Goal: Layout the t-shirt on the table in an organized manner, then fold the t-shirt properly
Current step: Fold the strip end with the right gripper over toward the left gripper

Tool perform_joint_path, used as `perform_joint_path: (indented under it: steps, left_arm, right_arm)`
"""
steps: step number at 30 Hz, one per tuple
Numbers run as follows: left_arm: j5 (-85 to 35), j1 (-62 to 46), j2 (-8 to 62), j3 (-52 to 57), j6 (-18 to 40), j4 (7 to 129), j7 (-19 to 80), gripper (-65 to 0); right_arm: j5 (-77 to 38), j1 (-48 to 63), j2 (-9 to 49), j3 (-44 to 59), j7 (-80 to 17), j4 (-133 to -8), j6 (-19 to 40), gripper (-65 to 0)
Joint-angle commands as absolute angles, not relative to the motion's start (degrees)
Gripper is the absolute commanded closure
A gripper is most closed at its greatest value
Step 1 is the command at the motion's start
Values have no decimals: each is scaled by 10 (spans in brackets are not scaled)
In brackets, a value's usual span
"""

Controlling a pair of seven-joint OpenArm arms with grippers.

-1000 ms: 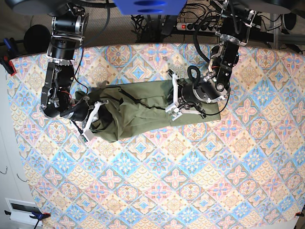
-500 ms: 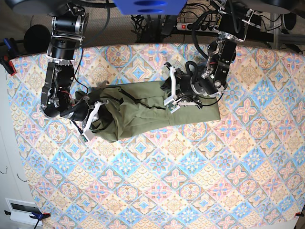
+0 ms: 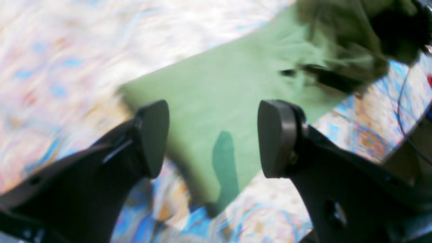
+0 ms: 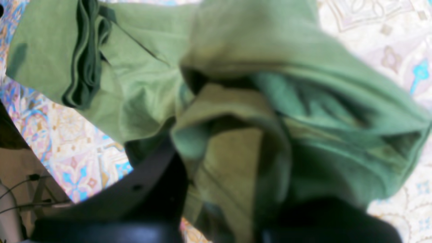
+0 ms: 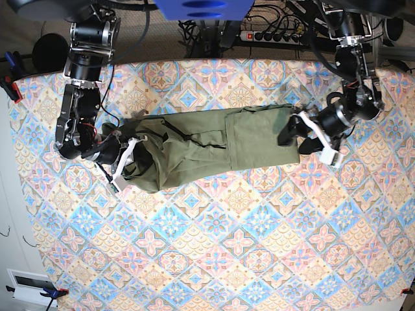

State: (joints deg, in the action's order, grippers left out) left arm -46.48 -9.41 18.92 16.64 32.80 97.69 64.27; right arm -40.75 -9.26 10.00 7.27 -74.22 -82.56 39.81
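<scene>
The olive-green t-shirt [image 5: 207, 146] lies in a long band across the far half of the table [image 5: 246, 259]. Its right end lies flat and smooth [image 3: 219, 98]; its left end is bunched and wrinkled [image 4: 236, 84]. My left gripper [image 5: 297, 138] hovers at the shirt's right end, open, and in the left wrist view the left gripper [image 3: 212, 138] has nothing between its fingers [image 3: 153, 138]. My right gripper [image 5: 123, 163] sits at the left end, shut on a bunch of the t-shirt; fabric hides most of the right gripper [image 4: 222, 209].
A power strip [image 5: 269, 35] and cables run behind the table's far edge. A red clamp [image 5: 13, 87] grips the left edge. A white box [image 5: 29, 285] sits off the near left corner. Patterned cloth stretches in front of the shirt.
My left gripper opened, let go of the shirt's middle and swung right to the shirt's right end. The fabric there now lies flat. The right arm stayed put.
</scene>
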Motion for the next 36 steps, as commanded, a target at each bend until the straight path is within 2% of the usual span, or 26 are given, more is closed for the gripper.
perform_joint_path:
  steps: [1, 7, 11, 15, 25, 31, 36]
  left_arm:
    - [-478, -88, 192, 164, 333, 969, 633, -410]
    - [-478, -72, 189, 161, 333, 859, 628, -410]
    - [-469, -54, 185, 107, 333, 834, 627, -410]
    - [-436, -46, 172, 71, 333, 833, 615, -409]
    - [-385, -47, 134, 67, 333, 833, 601, -409]
    - [-397, -49, 150, 68, 336, 838, 623, -417]
    - [-470, -50, 177, 69, 336, 857, 633, -417]
  right_arm:
    - [-424, -104, 105, 72, -731, -839, 400, -2]
    - [-424, -102, 90, 70, -732, -853, 400, -2]
    - [-425, -93, 88, 40, -732, -892, 400, -2]
    - [-425, -79, 60, 10, -732, -922, 400, -2]
    - [-425, -67, -9, -58, -732, -957, 400, -2]
    - [-425, -70, -47, -94, -732, -956, 400, -2]
    - [-422, -70, -80, -115, -732, -951, 400, -2]
